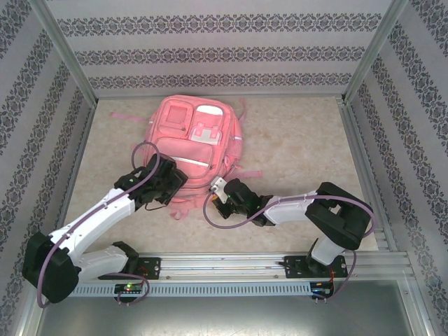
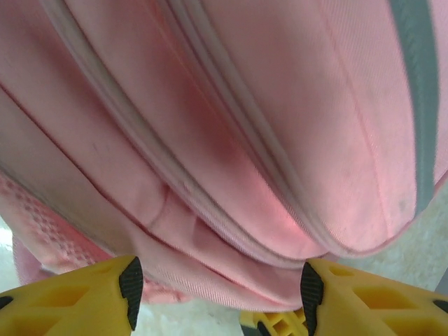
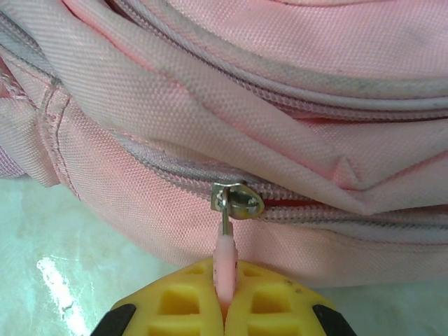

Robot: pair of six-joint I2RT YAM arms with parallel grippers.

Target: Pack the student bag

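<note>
The pink student bag (image 1: 196,140) lies flat on the beige table, front pockets up, its top end toward the arms. My left gripper (image 1: 171,183) is at the bag's near left corner. In the left wrist view its yellow fingers (image 2: 218,287) stand open on either side of a fold of the bag (image 2: 231,140), and the pads do not press on it. My right gripper (image 1: 218,187) is at the bag's near right corner. It is shut (image 3: 225,301) on the pink zipper pull (image 3: 225,255), which hangs from a metal slider (image 3: 238,199) on the bag's zip.
A pink strap (image 1: 122,114) trails left from the bag's far end. Patterned walls and metal posts (image 1: 66,52) close in the table on three sides. The aluminium rail (image 1: 231,266) with the arm bases runs along the near edge. Bare table (image 1: 301,140) lies right of the bag.
</note>
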